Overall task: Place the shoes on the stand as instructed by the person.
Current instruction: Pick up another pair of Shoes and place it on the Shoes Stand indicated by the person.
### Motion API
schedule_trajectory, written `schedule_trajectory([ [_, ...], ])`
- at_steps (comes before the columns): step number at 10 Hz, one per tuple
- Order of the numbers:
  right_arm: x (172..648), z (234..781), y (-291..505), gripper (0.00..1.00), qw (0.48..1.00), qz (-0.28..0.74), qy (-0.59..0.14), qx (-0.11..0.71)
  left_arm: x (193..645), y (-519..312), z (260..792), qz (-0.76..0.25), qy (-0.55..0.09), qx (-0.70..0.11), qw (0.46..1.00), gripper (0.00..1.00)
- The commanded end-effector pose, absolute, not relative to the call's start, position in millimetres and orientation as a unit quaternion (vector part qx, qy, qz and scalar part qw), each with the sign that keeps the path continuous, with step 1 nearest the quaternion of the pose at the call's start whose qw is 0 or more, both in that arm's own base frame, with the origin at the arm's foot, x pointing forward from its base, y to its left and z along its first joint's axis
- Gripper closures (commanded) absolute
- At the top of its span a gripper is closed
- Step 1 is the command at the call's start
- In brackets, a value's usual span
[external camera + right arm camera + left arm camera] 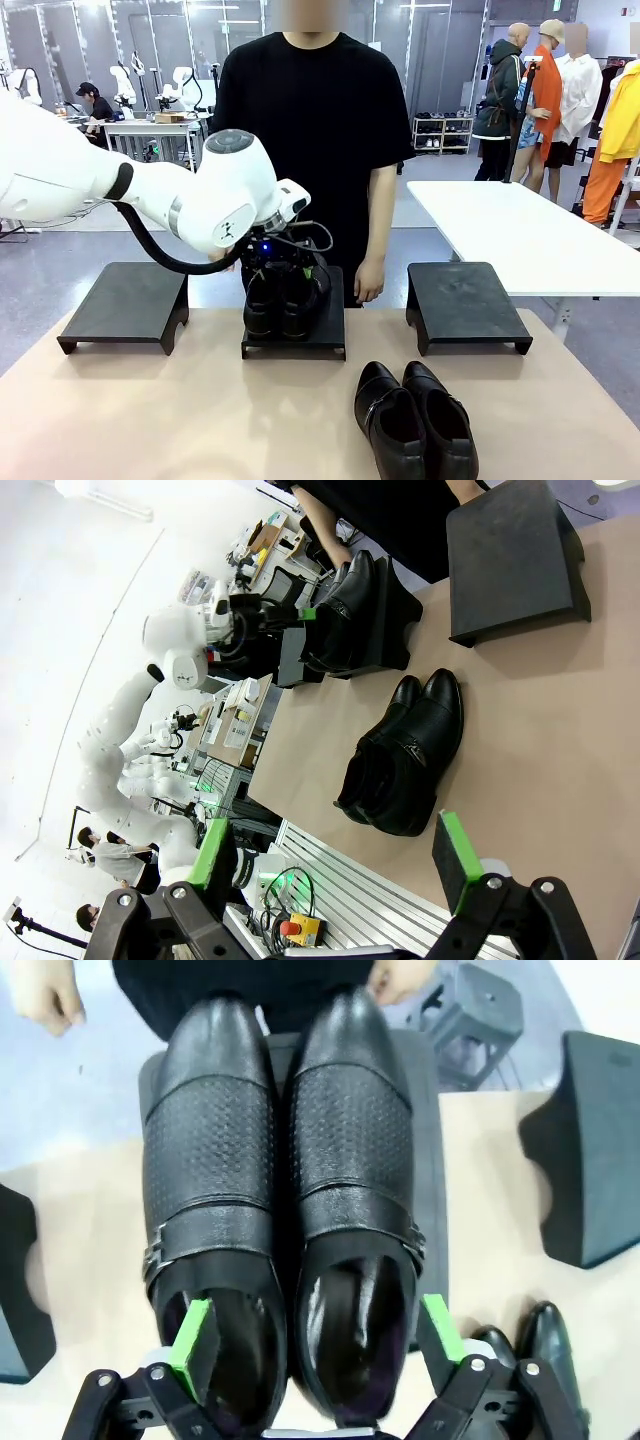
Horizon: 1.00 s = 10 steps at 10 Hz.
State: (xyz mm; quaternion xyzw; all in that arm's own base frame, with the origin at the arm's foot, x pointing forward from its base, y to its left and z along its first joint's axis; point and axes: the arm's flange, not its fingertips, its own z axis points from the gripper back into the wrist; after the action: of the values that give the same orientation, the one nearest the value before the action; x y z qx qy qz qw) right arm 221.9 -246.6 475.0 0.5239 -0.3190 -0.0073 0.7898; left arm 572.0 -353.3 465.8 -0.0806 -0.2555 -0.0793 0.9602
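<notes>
One pair of glossy black shoes [285,300] stands side by side on the middle black stand [328,342], toes toward the person [310,120]. My left gripper [288,275] is over their heel ends. In the left wrist view this gripper [318,1328] is open wide. One green pad [195,1335] sits inside the left shoe's opening and the other is outside the right shoe [350,1180]. A second pair of shoes [415,420] lies on the table at the front right. My right gripper [335,865] hangs open above the table edge, nothing between its fingers.
Two more black stands sit left [125,305] and right [465,305] of the middle one. The person's hands [45,995] hang just beyond the middle stand. A white table [530,230] is off to the right. Bare tan tabletop [150,420] lies at the front left.
</notes>
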Motion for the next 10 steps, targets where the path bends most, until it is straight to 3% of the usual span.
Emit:
schedule_trajectory([
  [1, 222, 476, -247, 0.00, 0.785, 0.001, -0.329, 0.524, 542, -305, 506, -0.114, -0.214, -0.122, 0.963, 0.00],
  [5, 222, 476, -247, 0.00, 0.785, 0.001, -0.329, 0.524, 469, -166, 548, -0.139, -0.138, -0.243, 0.950, 0.00],
  [10, 222, 476, -247, 0.00, 0.785, 0.001, -0.329, 0.524, 371, 24, 534, -0.122, -0.162, -0.403, 0.893, 0.00],
])
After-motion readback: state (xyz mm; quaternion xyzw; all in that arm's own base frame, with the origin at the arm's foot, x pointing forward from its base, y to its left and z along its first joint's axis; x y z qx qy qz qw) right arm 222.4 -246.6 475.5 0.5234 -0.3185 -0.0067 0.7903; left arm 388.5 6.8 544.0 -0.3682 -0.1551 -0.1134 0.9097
